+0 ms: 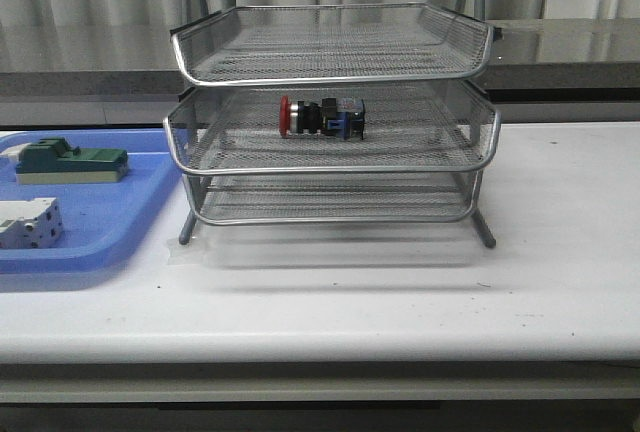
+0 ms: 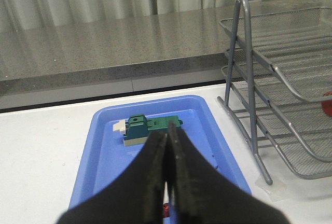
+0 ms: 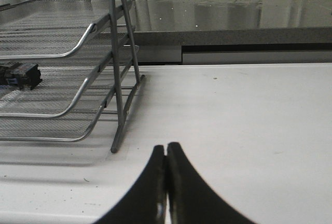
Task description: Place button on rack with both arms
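A red-headed push-button switch (image 1: 322, 117) lies on its side in the middle tier of a three-tier wire-mesh rack (image 1: 330, 112) at the centre of the white counter (image 1: 420, 292), its mushroom head pointing toward nine o'clock and its blue rear block toward three. It rests near the middle of the tray's mesh floor, well inside the raised rim, a spot that on this evidence should keep it from rolling out. The right wrist view catches only its dark rear end (image 3: 21, 75) through the wire.

A shallow blue plastic bin (image 1: 140, 222) sits on the counter at nine o'clock from the rack, just beside its left foot. It holds a green-and-beige block (image 1: 70, 162) and, nearer the front edge, a white terminal block (image 1: 30, 222); these are spare parts that the task does not call for.

Neither arm appears in the front view. The left tool (image 2: 167, 182) hangs above the near end of the bin with its fingers pressed together; a small red and blue scrap shows low between them, too little to say what it is. The right tool (image 3: 166, 182) is likewise closed and carries nothing, hovering over bare counter at three o'clock from the rack, well apart from it. Judged from this layout, the placing looks done, with both arms clear of the rack.
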